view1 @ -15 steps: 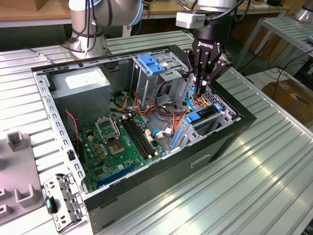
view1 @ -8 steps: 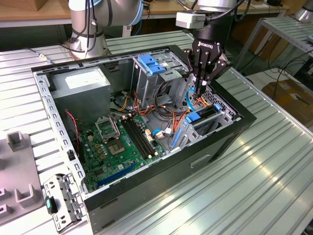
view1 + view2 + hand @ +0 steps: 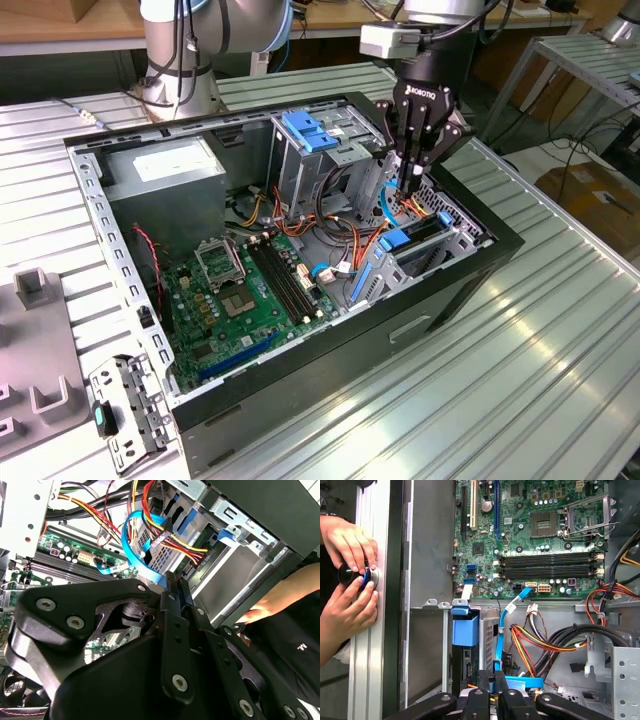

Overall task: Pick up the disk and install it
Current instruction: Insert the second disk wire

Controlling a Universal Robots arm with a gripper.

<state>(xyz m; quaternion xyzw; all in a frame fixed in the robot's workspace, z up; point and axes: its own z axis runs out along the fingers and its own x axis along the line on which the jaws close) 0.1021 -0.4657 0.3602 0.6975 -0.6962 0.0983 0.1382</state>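
Seated on edge in the drive cage at the corner of the open computer case, the disk: blue rail end facing up, dark slot beside it, label and metal faces hidden. In the first wrist view, seen as a blue plastic block atop a dark body, just beside the case's side wall.

Directly above, just toward the case's rim, the gripper, lowered into the case among orange, red and yellow wires. Fingers drawn almost together, a sliver of blue in the narrow gap; cannot tell whether anything is truly gripped. Close alongside, a light-blue flat cable.

Further in: green motherboard, a second cage with a blue latch, a grey power supply box.

Underneath all, a ribbed aluminium table, shiny with reflections. On it, toward the exterior view's left, a grey fixture and a perforated metal bracket. Behind, the robot base. Toward the exterior view's right, another metal table, a cardboard box and cables on the floor.

At the table edge by the case, a person's two hands wrapped round a black-and-blue knob.
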